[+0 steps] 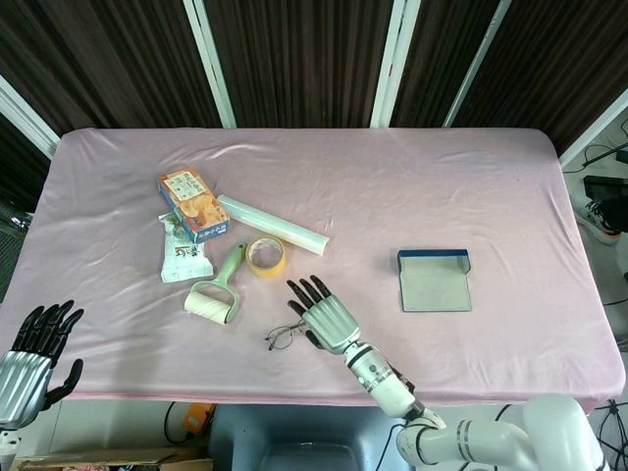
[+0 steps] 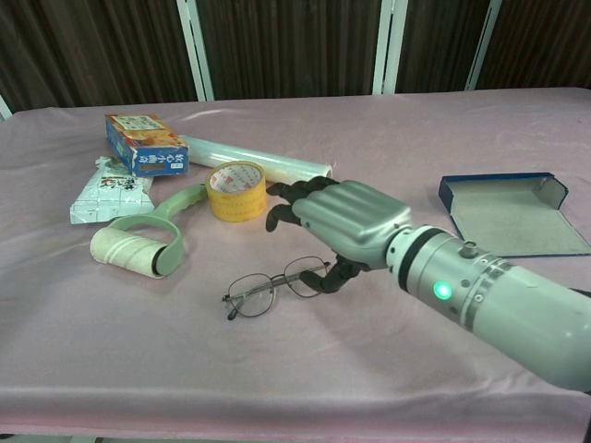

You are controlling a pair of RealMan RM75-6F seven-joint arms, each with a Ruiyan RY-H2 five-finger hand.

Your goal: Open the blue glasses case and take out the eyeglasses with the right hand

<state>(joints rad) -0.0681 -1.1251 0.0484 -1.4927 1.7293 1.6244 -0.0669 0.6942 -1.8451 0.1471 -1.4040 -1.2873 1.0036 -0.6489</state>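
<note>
The blue glasses case (image 1: 434, 280) (image 2: 512, 214) lies open on the pink cloth at the right, its grey inside bare. Thin-rimmed eyeglasses (image 1: 283, 337) (image 2: 271, 287) lie flat on the cloth near the front edge, left of the case. My right hand (image 1: 324, 314) (image 2: 346, 221) hovers over their right lens with its fingers stretched out and raised. Only its thumb reaches down beside the rim, and it holds nothing. My left hand (image 1: 34, 353) hangs off the table's front left corner, fingers apart and empty.
Left of the glasses lie a green lint roller (image 2: 138, 245), a yellow tape roll (image 2: 236, 191), a clear film roll (image 2: 259, 162), a blue-orange box (image 2: 145, 142) and a white packet (image 2: 109, 191). The pink tablecloth (image 1: 392, 186) runs bare behind them.
</note>
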